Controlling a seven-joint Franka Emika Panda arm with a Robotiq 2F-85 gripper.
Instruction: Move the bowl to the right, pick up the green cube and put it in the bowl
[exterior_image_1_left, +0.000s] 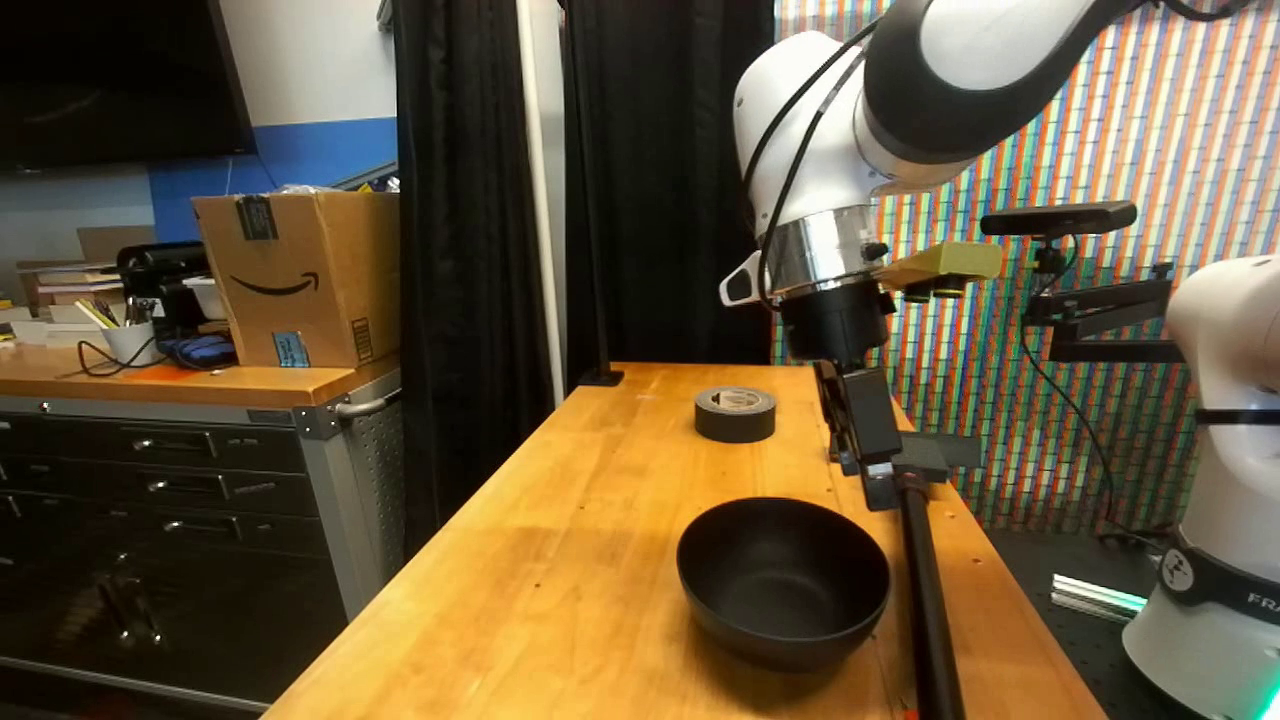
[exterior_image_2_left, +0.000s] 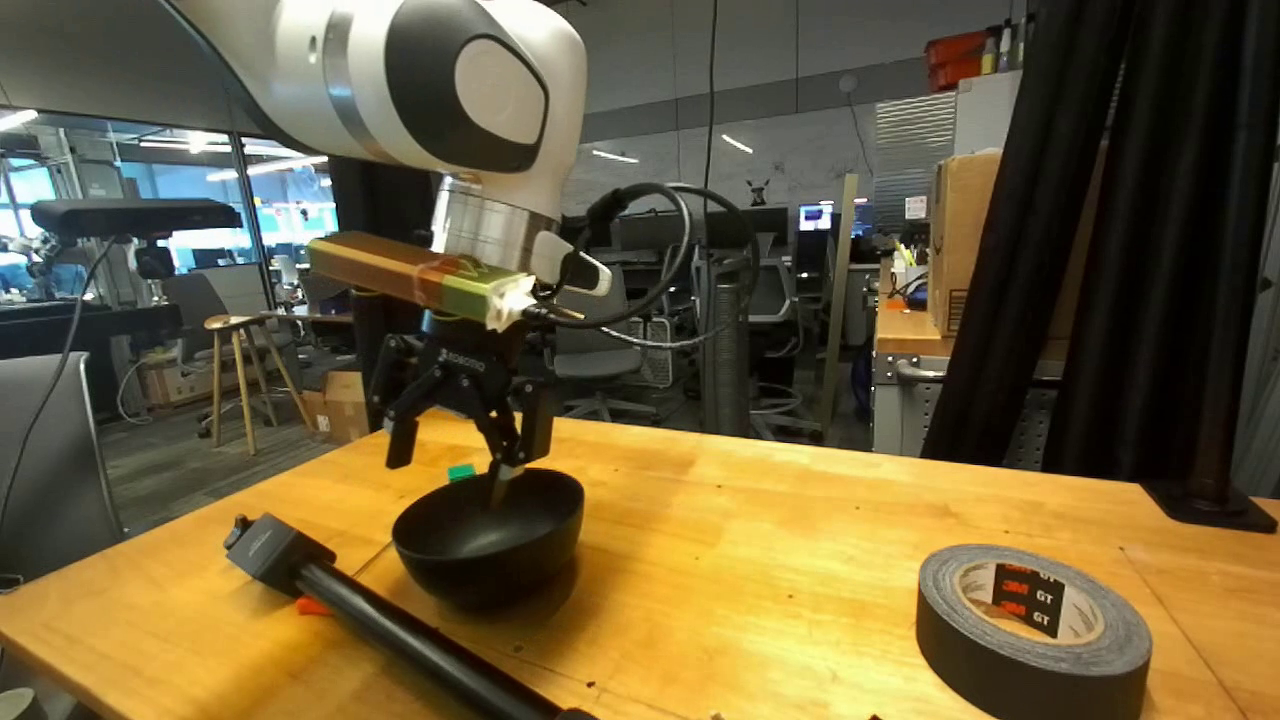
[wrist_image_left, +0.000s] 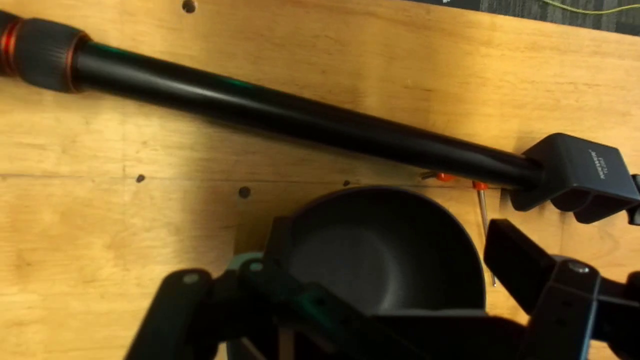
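My gripper (wrist_image_left: 390, 225) is the nearest thing in the wrist view, its fingers (wrist_image_left: 517, 265) spread wide across the lower part of the frame and holding nothing. Just past them, at lower centre, the bowl (wrist_image_left: 435, 245) sits upright on the table (wrist_image_left: 125, 225), mostly between the fingers as seen from there, its bottom edge hidden behind the gripper. One fingertip overlaps its left rim; from this angle I can't fairly tell whether it touches.

I judge the bowl move to be the step in hand. The next move should call for one finger inside the rim and one outside, a pinch on the wall, then a slide to the right, kept off the pole (wrist_image_left: 300, 117) slanting across the upper half.

Farther out, in an exterior view, the green cube (exterior_image_2_left: 462, 471) peeks from behind the bowl's far rim, left of centre, outside the bowl. Well beyond the bowl, near the middle of an exterior view, sits a roll of tape (exterior_image_1_left: 735, 425).
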